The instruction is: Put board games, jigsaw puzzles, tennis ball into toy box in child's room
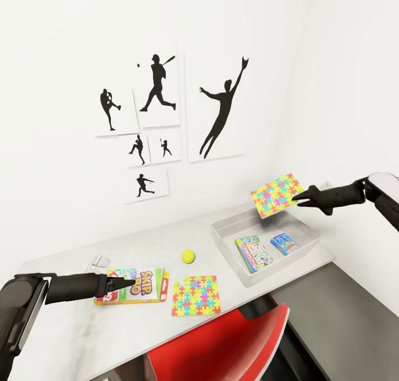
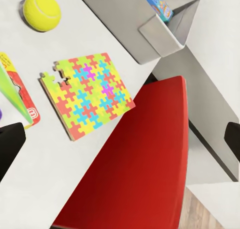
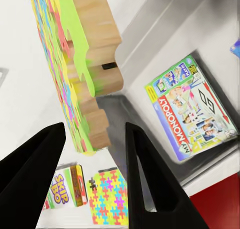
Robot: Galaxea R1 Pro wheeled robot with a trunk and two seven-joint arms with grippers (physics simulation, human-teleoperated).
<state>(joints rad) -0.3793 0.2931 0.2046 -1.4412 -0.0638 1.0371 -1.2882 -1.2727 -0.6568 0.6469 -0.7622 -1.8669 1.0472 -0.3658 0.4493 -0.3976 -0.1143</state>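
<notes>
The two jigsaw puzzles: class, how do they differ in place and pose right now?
One puzzle is in the air above the toy box, tilted, at the right gripper; the other puzzle lies flat on the table, apart from both grippers. The lying one shows a notch at one corner. Both share the same bright interlocking pattern.

Up on the white wall (image 1: 50, 48), six white panels carry black baseball silhouettes: the batter print (image 1: 158, 87) mid-swing at top, the pitcher print (image 1: 113, 112) to its left, two small ones beneath, one lower still, and the tall leaping catcher print (image 1: 217, 109) on the right. Down low, a red chair (image 1: 233, 345) sits tucked in close, its glossy seat back angled. Beside the chair, a strip of wood floor (image 2: 207, 214) peeks through.
</notes>
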